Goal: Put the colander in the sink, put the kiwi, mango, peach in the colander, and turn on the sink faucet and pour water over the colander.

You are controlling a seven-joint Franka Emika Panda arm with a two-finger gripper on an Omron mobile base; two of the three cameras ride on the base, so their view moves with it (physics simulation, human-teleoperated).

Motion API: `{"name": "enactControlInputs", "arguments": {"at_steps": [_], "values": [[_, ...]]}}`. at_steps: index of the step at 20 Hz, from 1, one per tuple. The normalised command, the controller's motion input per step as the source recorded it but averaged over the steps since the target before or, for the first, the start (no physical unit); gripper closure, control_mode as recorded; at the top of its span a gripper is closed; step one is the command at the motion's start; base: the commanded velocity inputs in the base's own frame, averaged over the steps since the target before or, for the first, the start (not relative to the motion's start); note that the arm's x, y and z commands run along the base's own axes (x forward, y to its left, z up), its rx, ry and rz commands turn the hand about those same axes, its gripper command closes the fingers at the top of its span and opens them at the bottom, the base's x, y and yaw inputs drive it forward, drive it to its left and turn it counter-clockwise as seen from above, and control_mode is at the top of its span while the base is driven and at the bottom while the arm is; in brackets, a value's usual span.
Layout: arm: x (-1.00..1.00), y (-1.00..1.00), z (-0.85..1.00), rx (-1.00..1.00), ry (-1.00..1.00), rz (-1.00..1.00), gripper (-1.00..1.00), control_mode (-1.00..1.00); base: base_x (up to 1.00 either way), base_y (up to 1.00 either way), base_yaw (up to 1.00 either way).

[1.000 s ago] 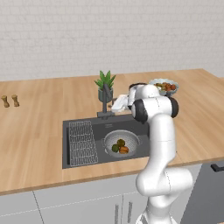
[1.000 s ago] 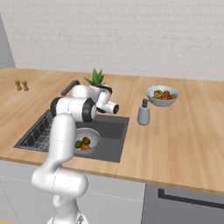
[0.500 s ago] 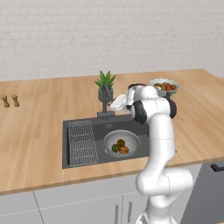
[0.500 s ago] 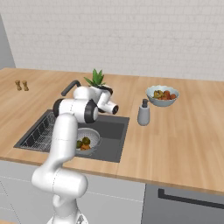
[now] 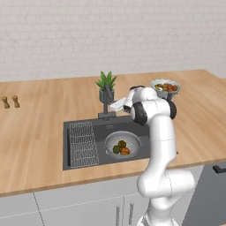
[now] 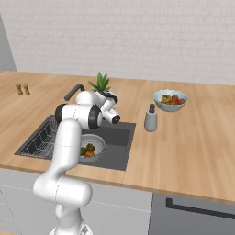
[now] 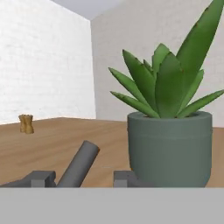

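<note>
The grey colander point(image 5: 132, 137) sits in the dark sink point(image 5: 81, 161) and holds the orange-red peach point(image 5: 126, 151) and two greenish fruits, the kiwi and mango, which I cannot tell apart. From the right base view the colander point(image 6: 97, 140) lies just below my bent arm. The sink faucet point(image 5: 106, 105) stands behind the basin, and its spout point(image 6: 73, 91) reaches left. My gripper point(image 5: 113, 106) is at the faucet. In the hand view the gripper point(image 7: 82, 178) is open with the faucet's angled grey bar point(image 7: 81, 164) between its fingertips point(image 7: 39, 178). Water is out of view.
A potted plant point(image 7: 170, 148) stands right behind the faucet, close to my hand. To the right of the sink are a soap dispenser point(image 6: 150, 118) and a pale blue fruit bowl point(image 6: 170, 98). Two small shakers point(image 5: 9, 102) stand far left. A wire rack point(image 5: 83, 143) lies in the basin's left half.
The jaws have not closed in on the faucet's bar. My arm has hardly moved, and the colander and fruit lie as before.
</note>
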Motion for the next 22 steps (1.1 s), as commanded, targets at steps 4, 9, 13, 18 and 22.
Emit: {"name": "enactControlInputs", "arguments": {"at_steps": [4, 9, 13, 18, 22], "values": [[0.33, -0.90, -0.06, 0.00, 0.08, -0.17, 1.00, -1.00, 0.00, 0.00, 0.00], [0.09, -1.00, -0.21, 0.00, 0.03, -0.06, 1.00, -1.00, 0.00, 0.00, 0.00], [0.00, -1.00, -0.43, 0.02, 0.01, -0.02, 1.00, -1.00, 0.00, 0.00, 0.00], [0.00, -1.00, -0.55, 0.06, 0.01, -0.02, 1.00, -1.00, 0.00, 0.00, 0.00], [0.00, -1.00, -0.65, 0.08, 0.01, -0.02, 1.00, -1.00, 0.00, 0.00, 0.00]]}}
